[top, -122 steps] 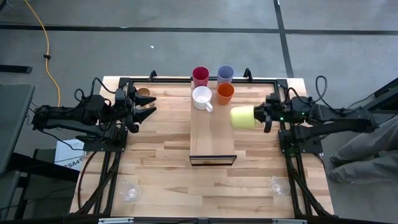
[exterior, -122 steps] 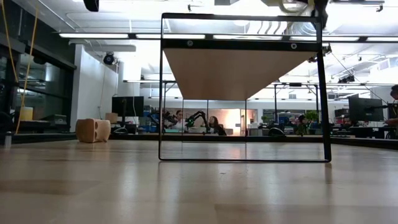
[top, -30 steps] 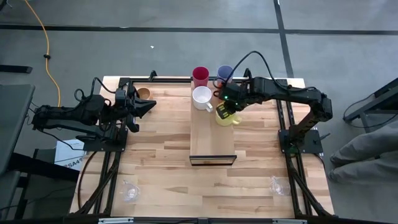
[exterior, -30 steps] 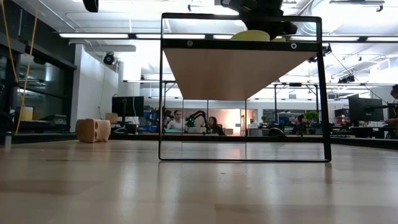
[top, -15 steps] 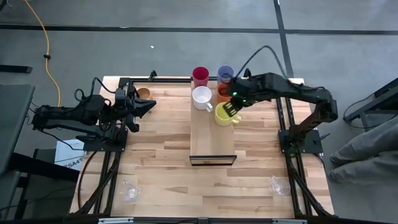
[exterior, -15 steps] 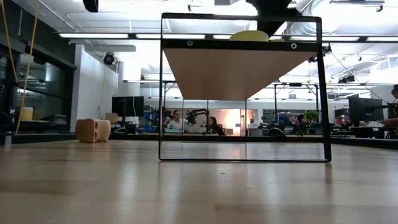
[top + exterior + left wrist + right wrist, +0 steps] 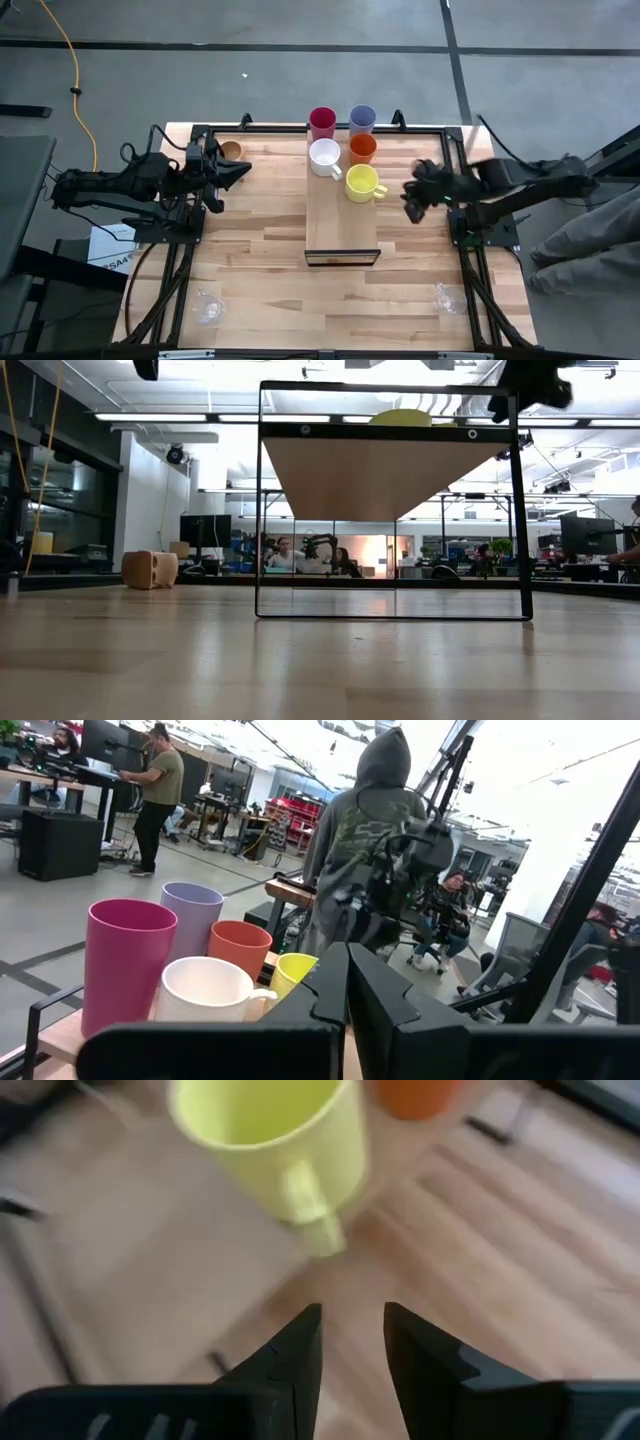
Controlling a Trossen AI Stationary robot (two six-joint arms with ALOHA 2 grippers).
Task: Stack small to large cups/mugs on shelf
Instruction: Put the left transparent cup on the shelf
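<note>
A: Progress check. Five cups are sitting on the shelf (image 7: 341,225): crimson tumbler (image 7: 322,122), lavender tumbler (image 7: 362,119), white mug (image 7: 325,156), orange tumbler (image 7: 362,149), yellow mug (image 7: 362,182). Off the shelf are lying the wooden cup (image 7: 231,150) and two glasses (image 7: 208,306), so I judge the job a little over halfway.

B: End effectors?

A: Right end effector (image 7: 412,198) is hovering just beside the shelf, clear of the yellow mug, fingers slightly apart and empty. Left end effector (image 7: 236,175) is waiting near the wooden cup, fingers pressed together, holding nothing.
</note>
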